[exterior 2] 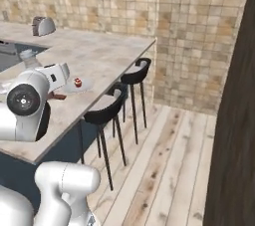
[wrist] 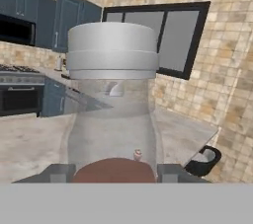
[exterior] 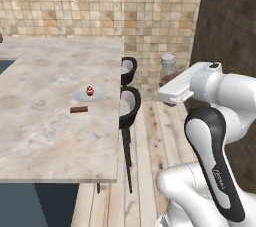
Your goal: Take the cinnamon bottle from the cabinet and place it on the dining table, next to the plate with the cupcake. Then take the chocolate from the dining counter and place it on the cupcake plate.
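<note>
I can read no words, labels or numbers anywhere around me. There is a small dark marking on my forearm (exterior: 220, 177), but it is too small to make out.

Clear, glassy cinnamon bottle (wrist: 112, 119) with smooth matt pale grey cap (wrist: 112, 50) and reddish-brown powdery fill; polished beige marble-patterned worktop (exterior: 45, 131); matt dark-brown chocolate (exterior: 78, 109); smooth pale grey plate (exterior: 99, 94); glossy black stools (exterior 2: 107, 110); pale wooden plank floor (exterior 2: 164, 170); rough tan stone-tile wall (exterior 2: 189, 31)
</note>
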{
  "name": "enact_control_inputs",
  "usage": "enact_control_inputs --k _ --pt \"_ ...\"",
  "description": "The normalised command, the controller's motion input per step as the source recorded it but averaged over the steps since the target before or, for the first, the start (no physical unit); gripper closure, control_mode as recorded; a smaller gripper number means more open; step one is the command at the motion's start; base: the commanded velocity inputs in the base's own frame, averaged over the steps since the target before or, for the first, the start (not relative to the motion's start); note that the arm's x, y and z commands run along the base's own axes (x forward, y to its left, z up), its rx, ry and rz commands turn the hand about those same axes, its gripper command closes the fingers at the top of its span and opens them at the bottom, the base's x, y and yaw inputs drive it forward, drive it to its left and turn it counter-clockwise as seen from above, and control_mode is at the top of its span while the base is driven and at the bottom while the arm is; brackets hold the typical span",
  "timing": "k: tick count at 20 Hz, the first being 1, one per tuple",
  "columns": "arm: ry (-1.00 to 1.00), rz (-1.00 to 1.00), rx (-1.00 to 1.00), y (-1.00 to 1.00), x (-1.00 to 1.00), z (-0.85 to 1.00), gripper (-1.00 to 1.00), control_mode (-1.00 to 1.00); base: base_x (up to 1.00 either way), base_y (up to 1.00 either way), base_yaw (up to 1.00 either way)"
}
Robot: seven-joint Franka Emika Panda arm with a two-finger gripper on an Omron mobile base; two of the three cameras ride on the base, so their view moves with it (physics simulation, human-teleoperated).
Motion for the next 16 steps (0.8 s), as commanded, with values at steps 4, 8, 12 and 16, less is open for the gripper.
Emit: enact_control_inputs --k 4,8,12,16 --pt "0.0 0.0 0.0 0.0 0.0 0.0 1.0 1.0 0.02 -0.28 0.65" --pt "0.0 0.0 0.0 0.0 0.0 0.0 1.0 1.0 0.24 -0.46 0.57" --pt "0.0 0.0 0.0 0.0 0.0 0.0 1.0 1.0 0.27 -0.69 0.46" --pt "0.0 0.0 0.0 0.0 0.0 0.0 1.0 1.0 0.22 -0.89 0.39"
